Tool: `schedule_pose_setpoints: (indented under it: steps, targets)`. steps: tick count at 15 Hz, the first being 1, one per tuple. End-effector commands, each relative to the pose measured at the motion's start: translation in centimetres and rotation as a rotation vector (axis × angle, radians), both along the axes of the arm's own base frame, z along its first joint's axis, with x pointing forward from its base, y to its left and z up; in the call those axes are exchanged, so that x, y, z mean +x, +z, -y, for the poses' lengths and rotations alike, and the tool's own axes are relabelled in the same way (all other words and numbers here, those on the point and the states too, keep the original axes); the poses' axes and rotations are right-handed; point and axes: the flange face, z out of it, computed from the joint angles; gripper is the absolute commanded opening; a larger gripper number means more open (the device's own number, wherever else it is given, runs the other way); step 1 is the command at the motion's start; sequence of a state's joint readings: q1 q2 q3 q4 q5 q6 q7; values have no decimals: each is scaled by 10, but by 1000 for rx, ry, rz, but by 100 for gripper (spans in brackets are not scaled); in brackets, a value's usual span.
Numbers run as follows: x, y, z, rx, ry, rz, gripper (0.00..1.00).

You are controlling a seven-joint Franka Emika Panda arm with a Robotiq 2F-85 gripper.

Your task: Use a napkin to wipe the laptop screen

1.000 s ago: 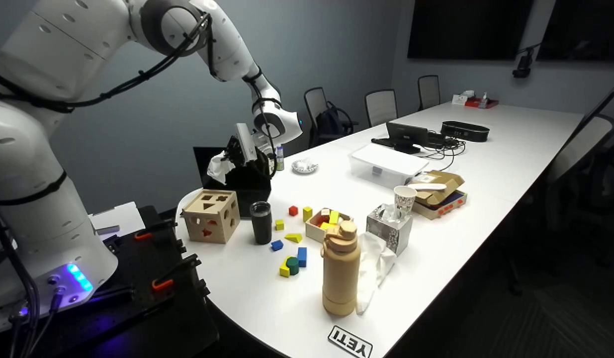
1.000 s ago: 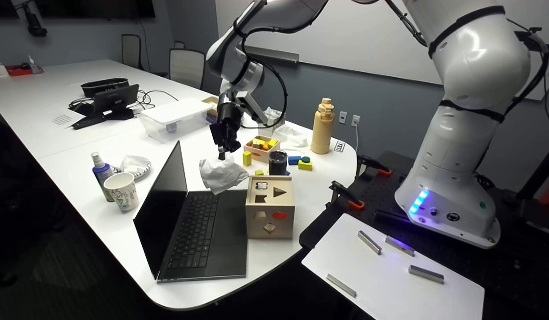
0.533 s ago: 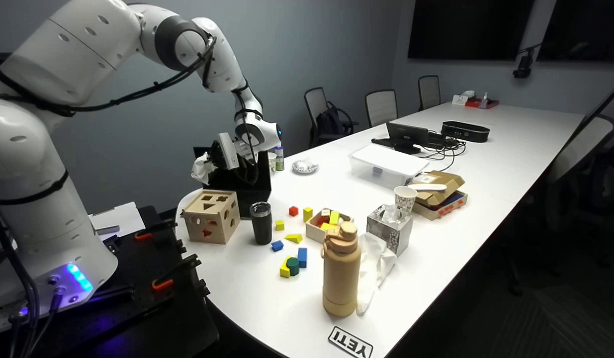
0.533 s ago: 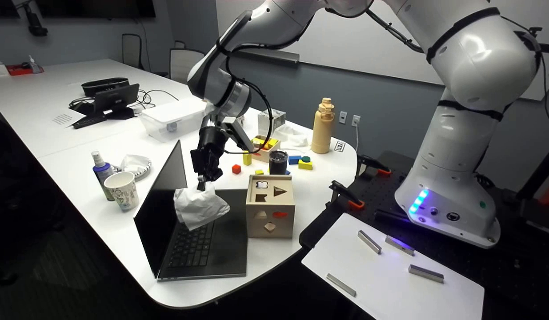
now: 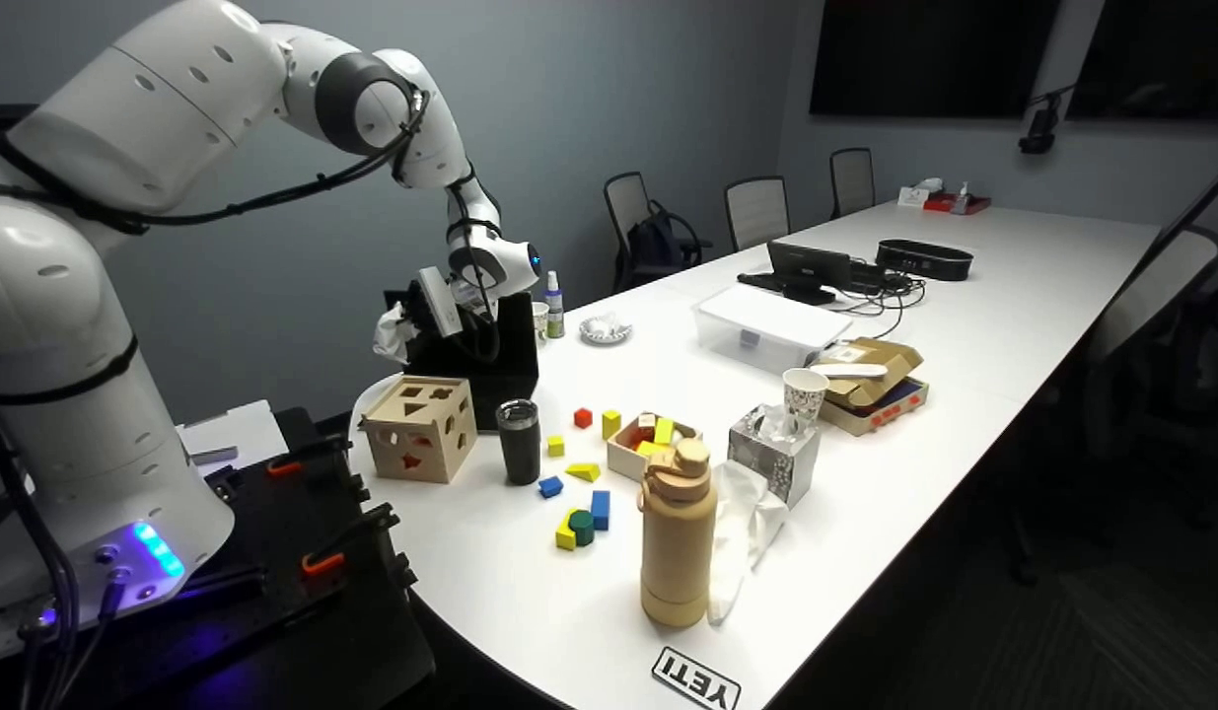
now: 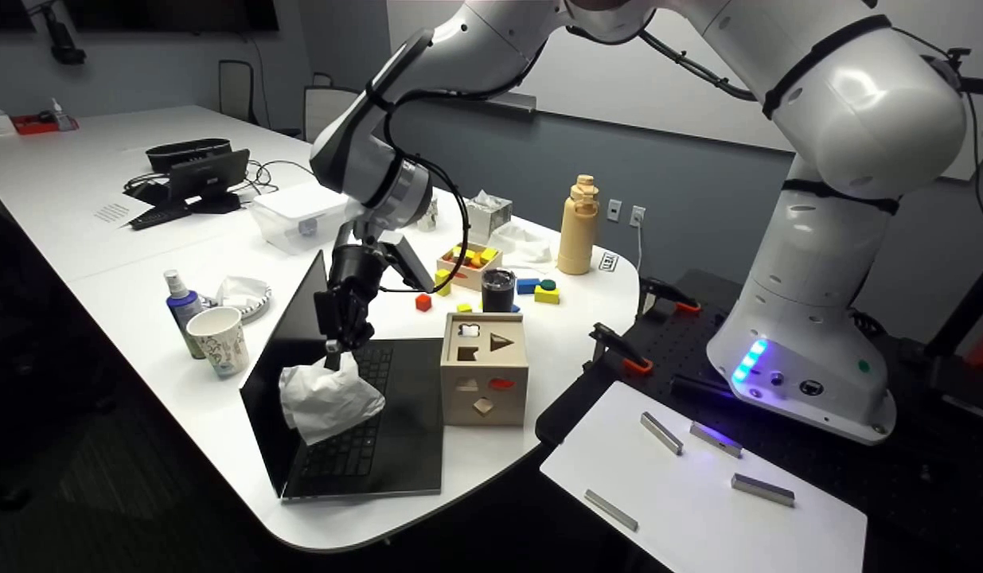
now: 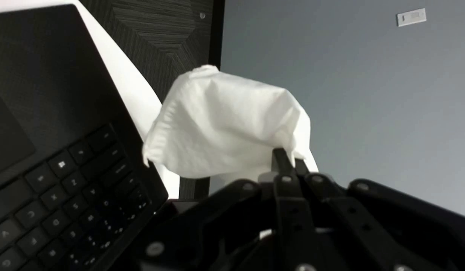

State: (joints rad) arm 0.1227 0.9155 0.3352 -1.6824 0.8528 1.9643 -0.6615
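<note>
A black tumbler [image 5: 520, 449] stands near a wooden cube [image 6: 485, 372].

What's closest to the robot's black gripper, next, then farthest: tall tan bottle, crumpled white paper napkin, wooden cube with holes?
In an exterior view, from the gripper:
1. Paper napkin: held in it.
2. Wooden cube: to the picture's right.
3. Tan bottle: upper right, much farther.

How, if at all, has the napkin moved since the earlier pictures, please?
Yes. In an exterior view, the napkin has moved left and down in the picture, away from the stationary wooden cube and toward the laptop screen.
</note>
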Motion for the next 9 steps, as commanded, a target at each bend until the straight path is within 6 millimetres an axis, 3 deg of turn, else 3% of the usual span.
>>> schedule_pose_setpoints:
  steps: [1, 5, 9]
  targets:
    - [14, -2, -11, 71, -51, 57, 0]
    - [26, -3, -10, 136, -116, 121, 0]
    - [34, 4, 7, 156, -185, 184, 0]
